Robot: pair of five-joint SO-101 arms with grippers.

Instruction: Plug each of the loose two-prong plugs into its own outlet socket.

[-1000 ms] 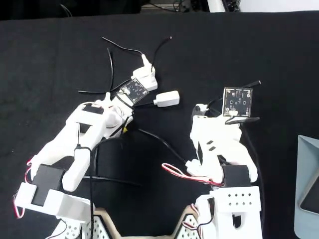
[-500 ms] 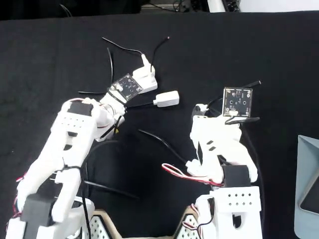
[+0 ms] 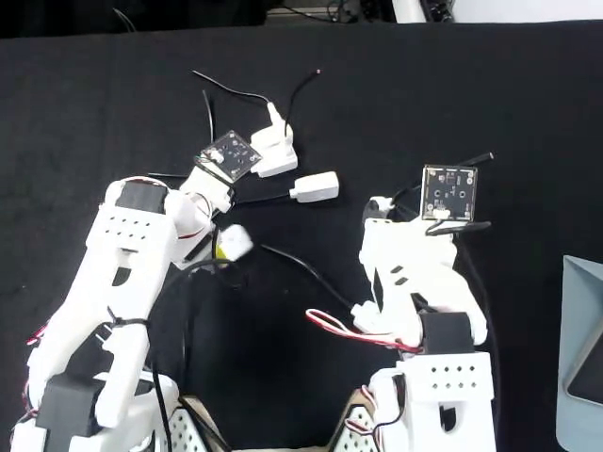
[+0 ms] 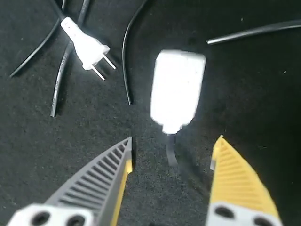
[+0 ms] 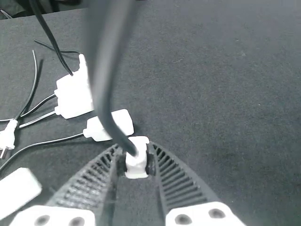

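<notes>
While the right gripper (image 5: 135,149) pinches a white plug (image 5: 137,167) tight, its black cord (image 5: 106,84) rises straight across that wrist view and hides part of the table (image 5: 225,70). Wide apart and holding nothing, the left gripper (image 4: 174,140) stands just short of a white socket (image 4: 178,89), with a loose two-prong plug (image 4: 87,48) farther off among thin cords. Seen from above, a small block (image 3: 235,242) lies at eight o'clock from the middle socket (image 3: 314,186), and a far socket (image 3: 273,151) at ten o'clock.

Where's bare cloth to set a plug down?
Bare: the far-right cloth, right of the right arm's camera board and beyond the grey container; also the far-left corner. Crowded: centre-left, where white sockets and black cords tangle.
</notes>
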